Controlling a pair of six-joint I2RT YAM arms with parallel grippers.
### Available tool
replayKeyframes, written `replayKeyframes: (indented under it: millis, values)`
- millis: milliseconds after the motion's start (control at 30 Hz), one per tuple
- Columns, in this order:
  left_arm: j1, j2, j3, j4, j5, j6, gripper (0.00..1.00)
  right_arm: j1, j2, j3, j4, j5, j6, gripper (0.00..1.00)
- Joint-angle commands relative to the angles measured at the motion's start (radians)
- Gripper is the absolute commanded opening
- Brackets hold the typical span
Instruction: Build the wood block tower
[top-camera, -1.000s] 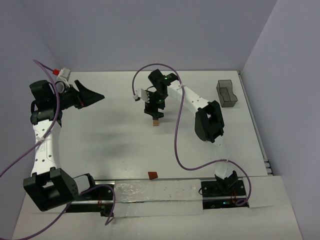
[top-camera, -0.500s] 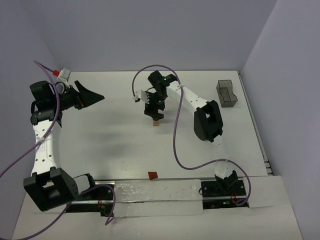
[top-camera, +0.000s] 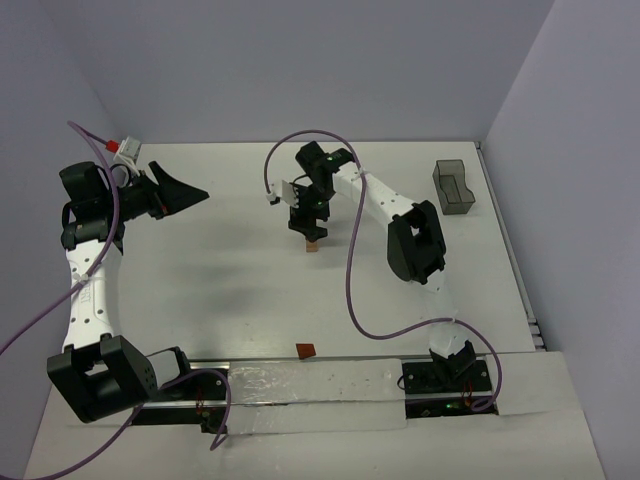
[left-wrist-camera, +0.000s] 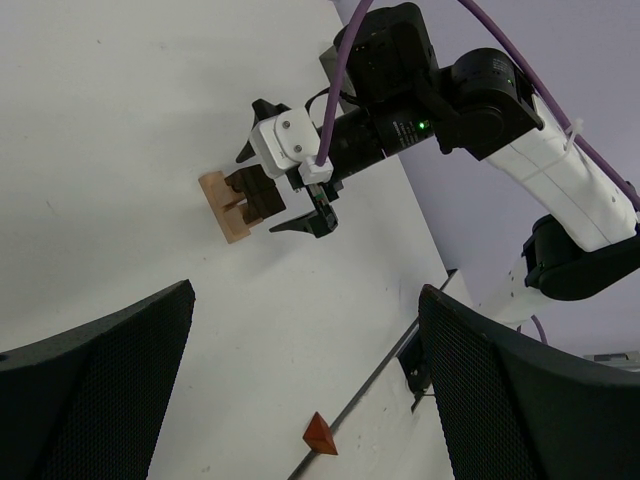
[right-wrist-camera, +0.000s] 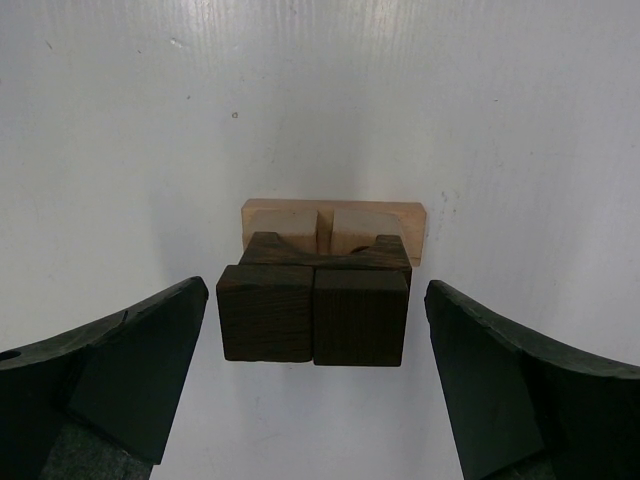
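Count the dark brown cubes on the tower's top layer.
2. The left cube and the right cube sit side by side, touching, atop the wood block tower, as the right wrist view shows. The dark piece beneath them is partly hidden.

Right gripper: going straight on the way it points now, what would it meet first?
The wood block tower: its dark top sits centred between the right gripper's open fingers, apparently straight ahead.

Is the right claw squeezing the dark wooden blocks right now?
No, the right gripper has its fingers wide of the dark blocks, with bare white table showing on both sides.
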Motion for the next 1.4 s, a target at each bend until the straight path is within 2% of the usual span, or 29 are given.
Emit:
replayKeyframes:
  millis: [0, 967, 1367]
  values:
    - [0.012, -0.013, 0.002, 0.038, 0.029, 0.003, 0.99, 0.009, 0.006, 0.033, -0.007, -0.019, -0.020, 0.97]
    - [0.012, -0.011, 0.000, 0.049, 0.033, -0.006, 0.99, 0.007, 0.004, 0.037, 0.010, -0.005, -0.020, 0.95]
    - [0.012, -0.007, -0.001, 0.055, 0.036, -0.011, 0.99, 0.007, -0.007, 0.029, 0.035, 0.002, -0.013, 0.99]
